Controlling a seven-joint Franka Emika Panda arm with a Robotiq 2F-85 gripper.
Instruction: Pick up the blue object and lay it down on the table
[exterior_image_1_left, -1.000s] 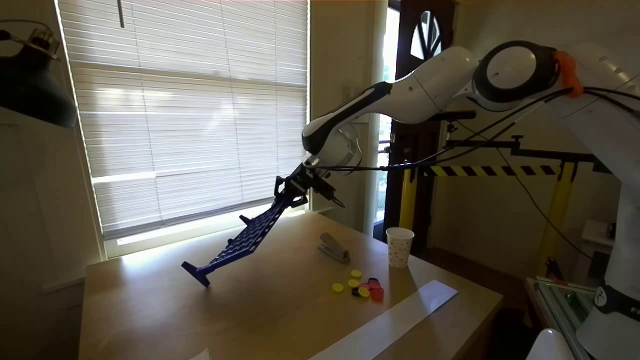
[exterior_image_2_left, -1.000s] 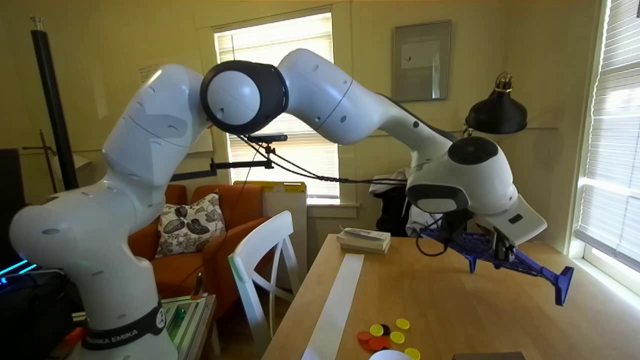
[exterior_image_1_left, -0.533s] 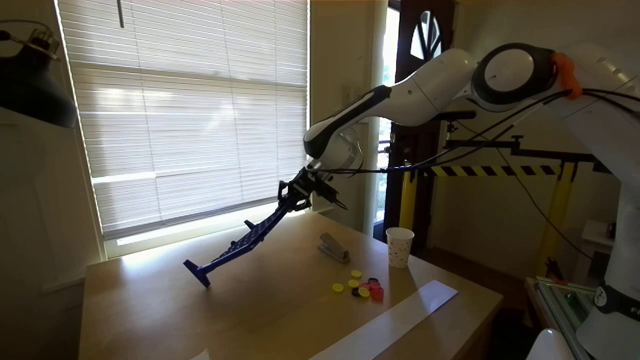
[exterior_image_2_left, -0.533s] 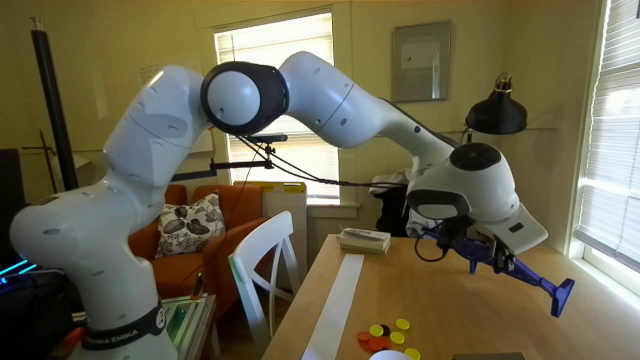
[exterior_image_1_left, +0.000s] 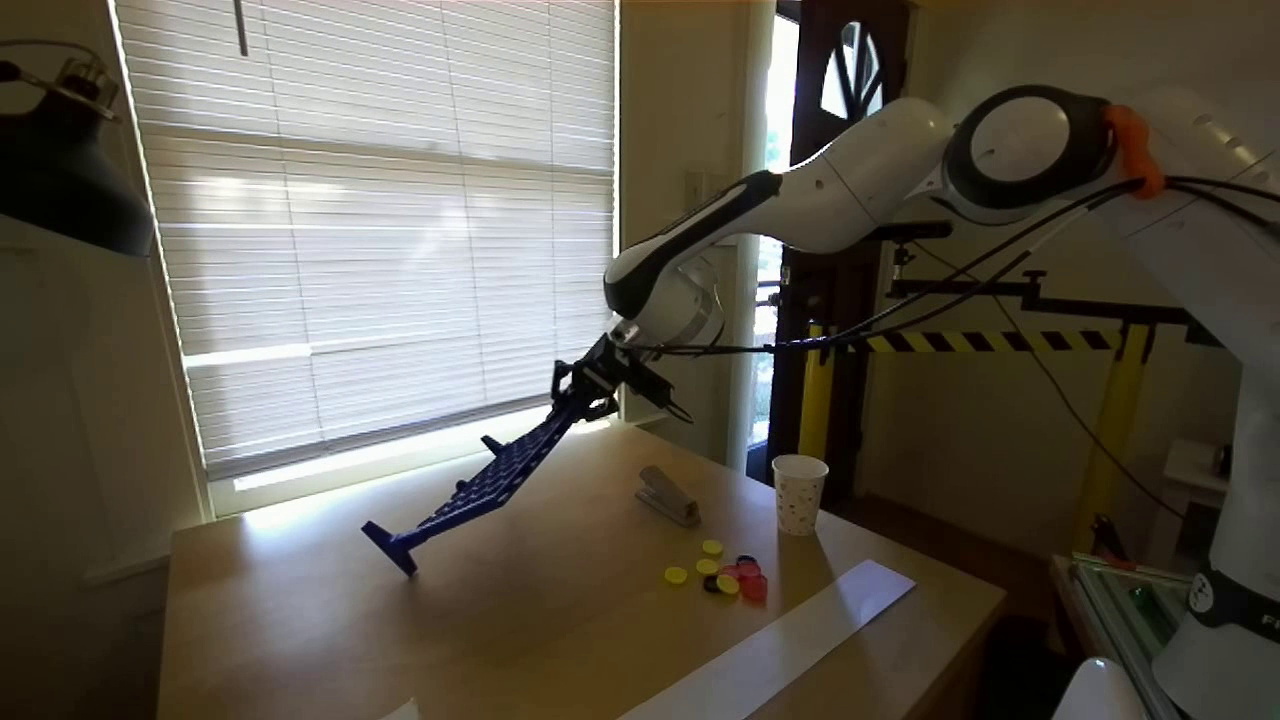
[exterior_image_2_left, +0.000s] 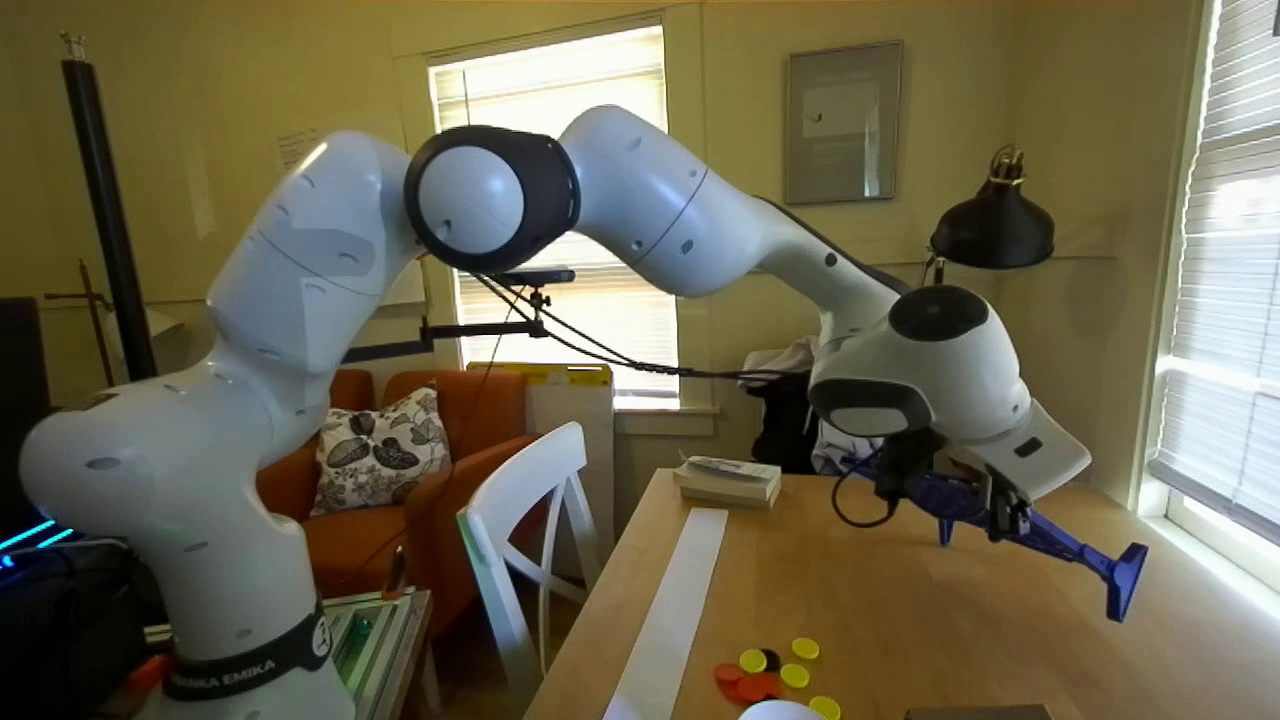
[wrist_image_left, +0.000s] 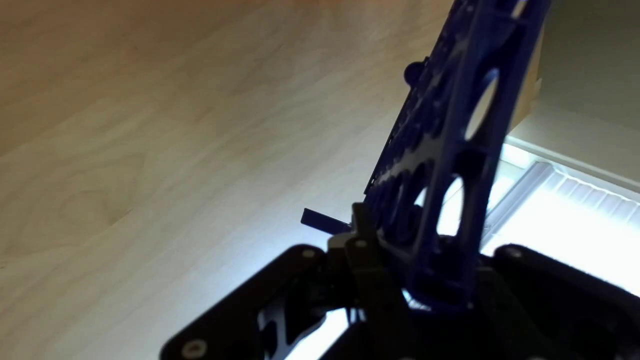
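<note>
The blue object (exterior_image_1_left: 508, 468) is a dark blue grid board with round holes and feet. It is held slanted over the light wooden table (exterior_image_1_left: 300, 620), its far foot end low near the tabletop. I cannot tell whether that end touches. It also shows in an exterior view (exterior_image_2_left: 1065, 540), partly hidden by the wrist, and in the wrist view (wrist_image_left: 450, 150). My gripper (exterior_image_1_left: 580, 395) is shut on the board's upper end. In the wrist view the fingers (wrist_image_left: 425, 255) stand on both sides of the board's edge; the grip area is dark.
Yellow, red and dark discs (exterior_image_1_left: 730, 578) lie on the table near a stapler (exterior_image_1_left: 668, 496) and a paper cup (exterior_image_1_left: 799, 495). A white strip (exterior_image_1_left: 780, 640) runs along the table. Books (exterior_image_2_left: 728, 480) lie at the far corner. A window with blinds (exterior_image_1_left: 380, 230) borders the table.
The arm and gripper are slightly lower than one second ago. The board tipped a little flatter half a second ago and is now steeper again. It stays in the gripper.
</note>
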